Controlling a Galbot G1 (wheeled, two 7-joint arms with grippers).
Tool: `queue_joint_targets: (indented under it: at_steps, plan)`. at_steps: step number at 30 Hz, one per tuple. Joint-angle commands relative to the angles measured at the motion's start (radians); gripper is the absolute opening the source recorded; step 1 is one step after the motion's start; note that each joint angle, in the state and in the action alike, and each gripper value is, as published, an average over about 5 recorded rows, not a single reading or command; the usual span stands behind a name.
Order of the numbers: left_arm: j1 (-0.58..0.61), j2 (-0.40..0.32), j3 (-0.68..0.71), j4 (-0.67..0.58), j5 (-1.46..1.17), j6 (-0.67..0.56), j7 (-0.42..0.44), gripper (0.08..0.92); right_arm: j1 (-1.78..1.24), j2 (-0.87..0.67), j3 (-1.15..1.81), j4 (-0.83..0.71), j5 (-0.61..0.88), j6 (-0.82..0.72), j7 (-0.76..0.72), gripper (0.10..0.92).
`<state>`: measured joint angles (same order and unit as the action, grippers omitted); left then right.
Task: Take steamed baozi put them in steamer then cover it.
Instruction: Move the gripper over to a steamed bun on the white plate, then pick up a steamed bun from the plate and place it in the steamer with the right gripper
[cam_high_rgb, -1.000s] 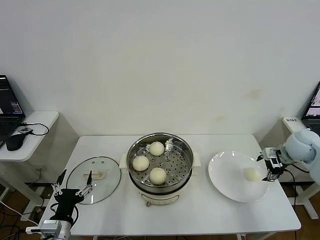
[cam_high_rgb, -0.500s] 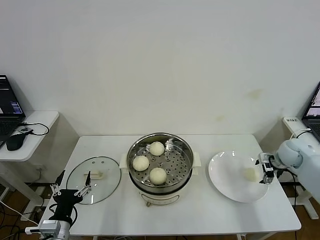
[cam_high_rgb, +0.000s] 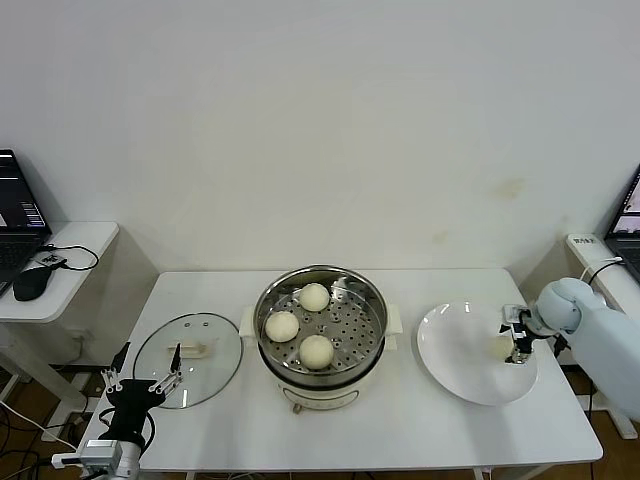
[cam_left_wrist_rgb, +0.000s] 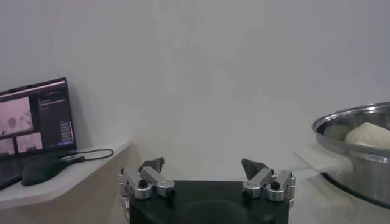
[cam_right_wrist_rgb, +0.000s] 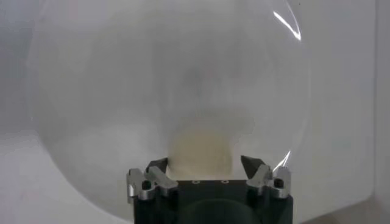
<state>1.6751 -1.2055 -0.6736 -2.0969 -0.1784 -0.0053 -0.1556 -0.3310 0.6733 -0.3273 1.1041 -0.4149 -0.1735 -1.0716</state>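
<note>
Over the last second the right gripper (cam_high_rgb: 516, 336) has edged a little to the left in the head view and lowered onto the white plate (cam_high_rgb: 455, 360) at right of centre, so that it now stands directly over the last baozi (cam_high_rgb: 500, 347), which a second ago lay clear beside it and is now largely hidden behind the fingers. That reads as the approach being finished and the grasp about to be made: three baozi (cam_high_rgb: 315, 350) already sit on the perforated tray of the steamer (cam_high_rgb: 320, 325) in the middle of the frame, so this bun is the only one left to carry across before covering. The right wrist view supplies what the head view cannot: the bun (cam_right_wrist_rgb: 201, 151) sits between the two fingertips (cam_right_wrist_rgb: 157, 165), jaws spread wide to either side of it and not yet closed on it, the plate rim arcing around the upper part of that picture. The glass lid (cam_high_rgb: 187, 358) lies flat on the table (cam_high_rgb: 420, 430) at lower left, untouched. The left gripper (cam_high_rgb: 143, 385) hangs just below the lid at the lower left edge; the left wrist view shows its jaws wide apart and empty, with the steamer's steel wall at its right edge
</note>
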Motion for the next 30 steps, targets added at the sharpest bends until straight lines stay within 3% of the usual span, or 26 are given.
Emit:
queue_joint_targets:
  at_steps: [1,7,18,24,30]
  plan:
    - [0.002,0.001,-0.001,-0.002,0.0,0.0,0.0,0.823,0.014,0.007,-0.005,-0.009,0.007,-0.003,-0.022,0.649]
    - [0.003,0.001,-0.002,-0.005,-0.001,-0.001,0.0,0.823,0.086,-0.073,-0.06,0.087,0.095,-0.035,-0.059,0.587]
    - [-0.005,-0.001,0.012,-0.017,-0.003,0.0,0.0,0.823,0.525,-0.236,-0.395,0.377,0.389,-0.157,-0.104,0.578]
    - [-0.007,0.0,0.017,-0.025,-0.003,0.0,0.0,0.823,0.824,-0.188,-0.63,0.484,0.554,-0.235,-0.08,0.583]
    - [-0.009,0.0,0.017,-0.03,-0.004,0.0,-0.001,0.823,1.007,-0.036,-0.792,0.528,0.698,-0.31,-0.029,0.585]
